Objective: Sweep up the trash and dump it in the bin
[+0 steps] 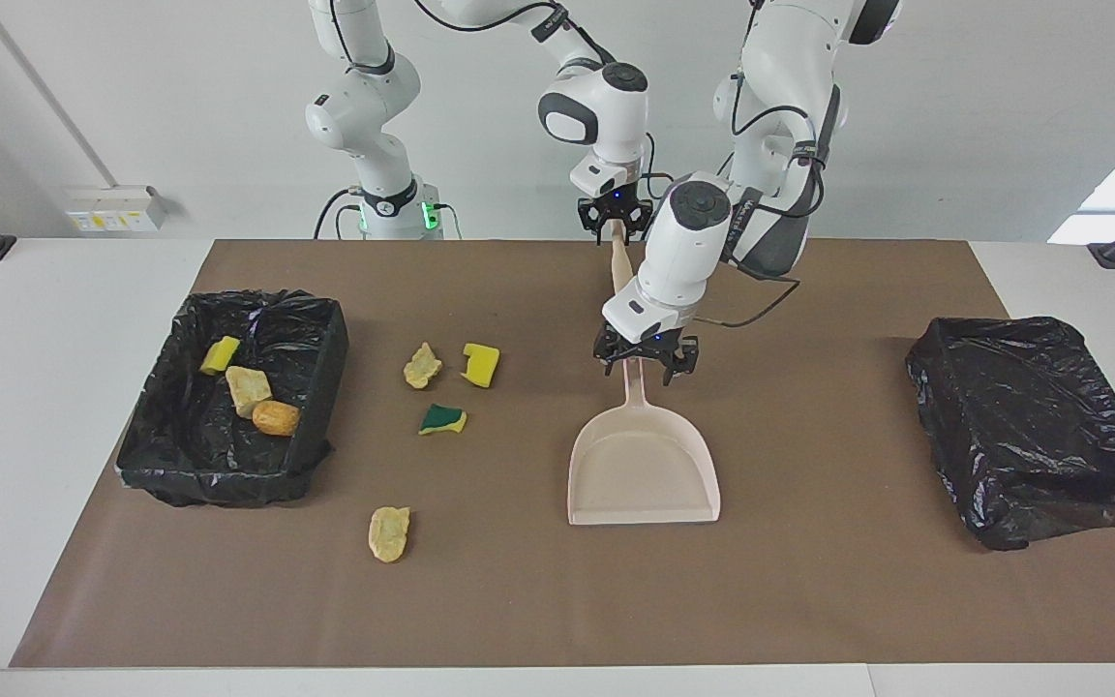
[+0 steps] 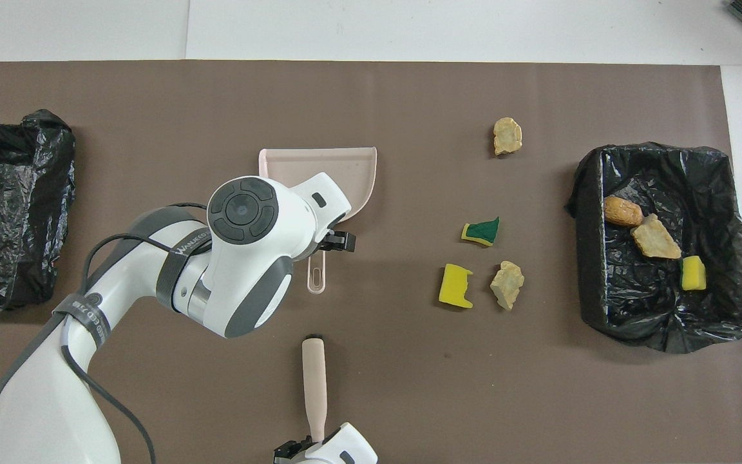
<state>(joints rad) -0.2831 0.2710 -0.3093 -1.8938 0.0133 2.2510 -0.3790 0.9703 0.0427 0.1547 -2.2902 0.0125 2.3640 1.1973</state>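
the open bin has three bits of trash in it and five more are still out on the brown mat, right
Not quite. The open bin does hold three pieces, but only four lie out on the brown mat, not five: two beige lumps, a yellow sponge chunk and the green-and-yellow sponge. The overhead view shows it best.

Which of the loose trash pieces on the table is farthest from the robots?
The beige rock-like piece, lying alone on the brown mat. The other beige piece, the yellow sponge chunk and the green-and-yellow sponge cluster nearer the robots.
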